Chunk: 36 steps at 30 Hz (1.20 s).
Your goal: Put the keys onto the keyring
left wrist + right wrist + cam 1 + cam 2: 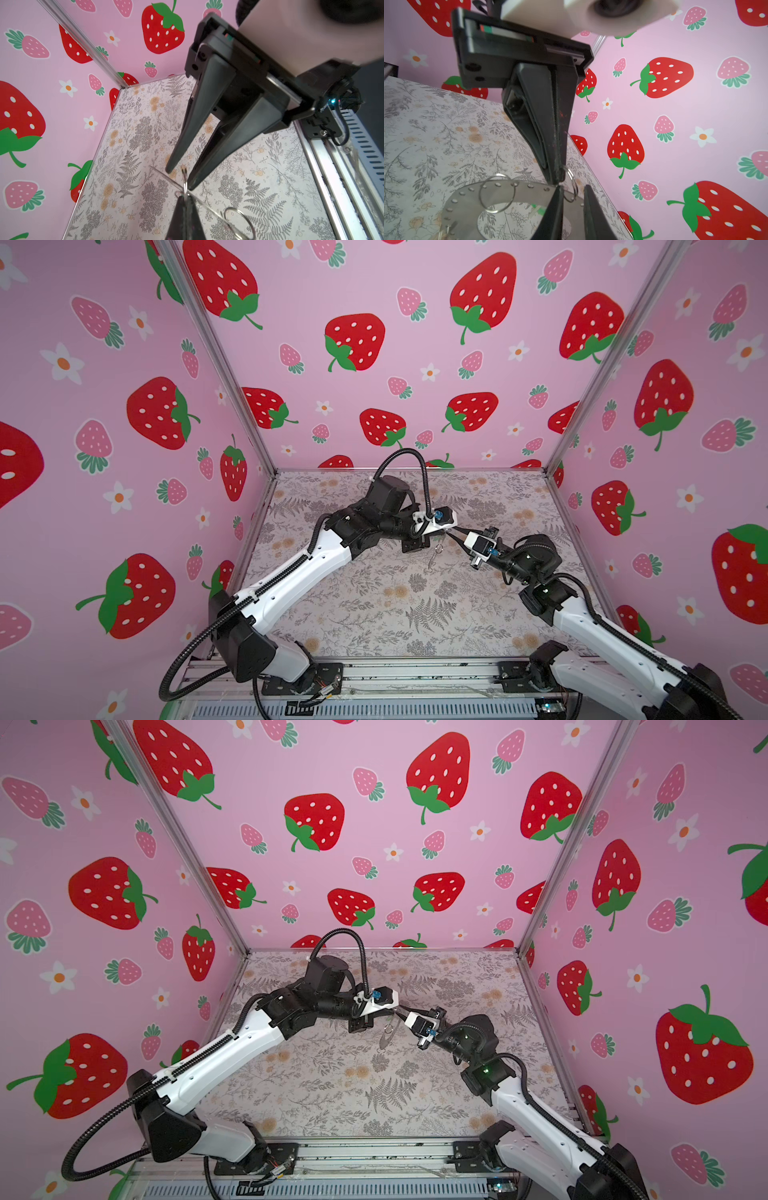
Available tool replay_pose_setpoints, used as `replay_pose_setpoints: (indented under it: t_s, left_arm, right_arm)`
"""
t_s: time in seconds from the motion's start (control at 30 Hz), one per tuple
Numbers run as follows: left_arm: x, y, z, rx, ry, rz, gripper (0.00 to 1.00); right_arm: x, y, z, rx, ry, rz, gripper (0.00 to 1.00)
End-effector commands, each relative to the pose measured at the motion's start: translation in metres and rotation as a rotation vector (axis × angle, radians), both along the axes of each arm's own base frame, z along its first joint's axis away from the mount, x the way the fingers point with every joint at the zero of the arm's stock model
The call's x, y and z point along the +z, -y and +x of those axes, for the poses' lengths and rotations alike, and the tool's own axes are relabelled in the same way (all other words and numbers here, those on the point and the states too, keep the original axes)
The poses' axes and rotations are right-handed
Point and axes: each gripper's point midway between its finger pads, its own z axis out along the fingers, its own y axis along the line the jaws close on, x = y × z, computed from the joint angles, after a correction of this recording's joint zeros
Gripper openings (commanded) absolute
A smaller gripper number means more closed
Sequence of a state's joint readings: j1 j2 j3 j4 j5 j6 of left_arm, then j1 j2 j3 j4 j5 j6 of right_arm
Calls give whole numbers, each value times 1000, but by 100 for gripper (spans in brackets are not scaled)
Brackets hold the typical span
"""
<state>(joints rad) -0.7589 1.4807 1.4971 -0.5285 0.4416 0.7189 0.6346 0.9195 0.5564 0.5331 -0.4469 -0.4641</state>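
The keyring (467,199), a flat grey ring with small holes round its rim, hangs in the air above the floral table; in both top views it shows nearly edge-on (434,558) (386,1038). My left gripper (185,197) is shut on its rim, beside a small wire loop (572,187). My right gripper (573,188) faces it tip to tip, its fingers (591,207) apart with that small loop between them, untouched by either pad. A larger wire loop (497,211) hangs on the rim. Of the keys, only a blurred scrap of bright green (538,208) shows through the ring's centre.
Pink strawberry walls (374,344) enclose the table on three sides. An aluminium rail (374,676) with both arm bases runs along the front edge. The two arms meet over the middle of the floral mat (374,605).
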Motion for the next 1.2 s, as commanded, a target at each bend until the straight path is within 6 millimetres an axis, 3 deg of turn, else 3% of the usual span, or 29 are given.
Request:
replay_pose_setpoints:
  t_s: [0.0, 0.17, 0.67, 1.17]
  left_arm:
    - [10, -7, 3, 50, 25, 85, 0]
    - [15, -7, 3, 81, 31, 142, 0]
    - [18, 3, 5, 122, 14, 188, 0]
    - [18, 9, 0, 120, 4, 214, 0]
  right_arm:
    - [20, 9, 6, -75, 94, -48, 22]
    - [21, 14, 8, -127, 164, -99, 22]
    - [32, 5, -9, -24, 231, -113, 21]
    - [22, 0, -4, -39, 219, -145, 21]
